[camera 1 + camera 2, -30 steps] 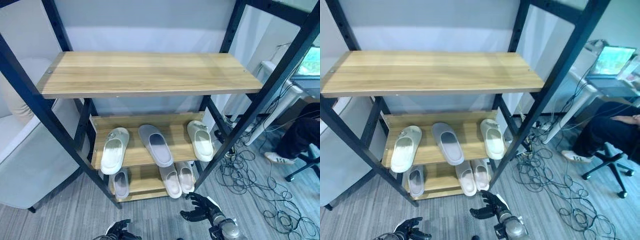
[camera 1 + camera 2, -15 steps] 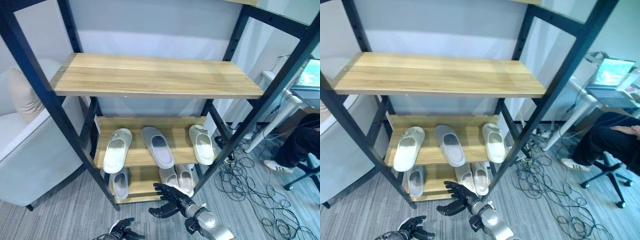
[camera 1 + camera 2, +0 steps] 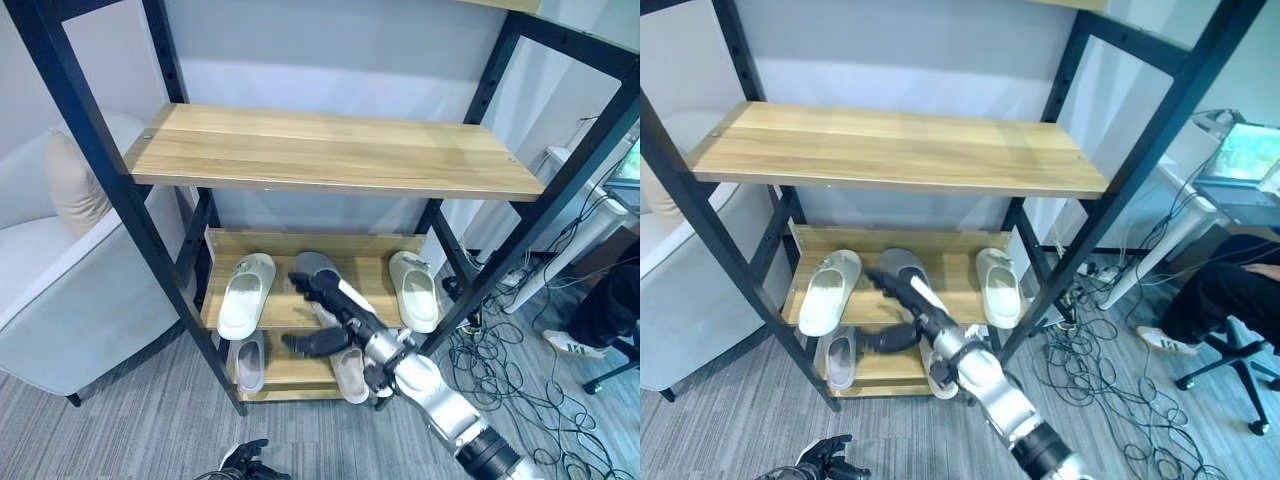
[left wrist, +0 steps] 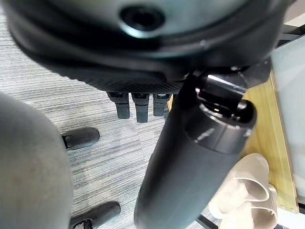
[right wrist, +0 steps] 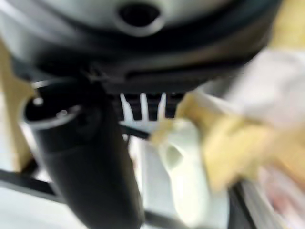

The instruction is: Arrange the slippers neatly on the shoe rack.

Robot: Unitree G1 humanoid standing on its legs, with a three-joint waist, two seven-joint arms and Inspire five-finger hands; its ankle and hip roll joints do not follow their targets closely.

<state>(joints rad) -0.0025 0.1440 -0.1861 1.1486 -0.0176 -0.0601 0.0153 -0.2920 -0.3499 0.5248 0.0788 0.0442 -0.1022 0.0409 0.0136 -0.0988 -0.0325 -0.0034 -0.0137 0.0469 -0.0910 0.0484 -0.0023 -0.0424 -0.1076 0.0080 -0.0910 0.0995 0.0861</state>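
Reaching with fingers spread, the right hand [image 3: 325, 310] hovers over the grey slipper [image 3: 312, 265] on the shoe rack [image 3: 300, 312]; a careless sweep could knock it off.

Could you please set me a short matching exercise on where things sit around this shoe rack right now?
Things:
1. grey slipper
2. white slipper
3. right hand
4. left hand

Places or states:
A. low over the floor, in front of the rack
B. left end of the middle shelf
C. open, reaching in at the middle shelf's front edge
D. centre of the middle shelf, partly behind a hand

Pairs: 1-D, 2-B, 3-C, 4-A
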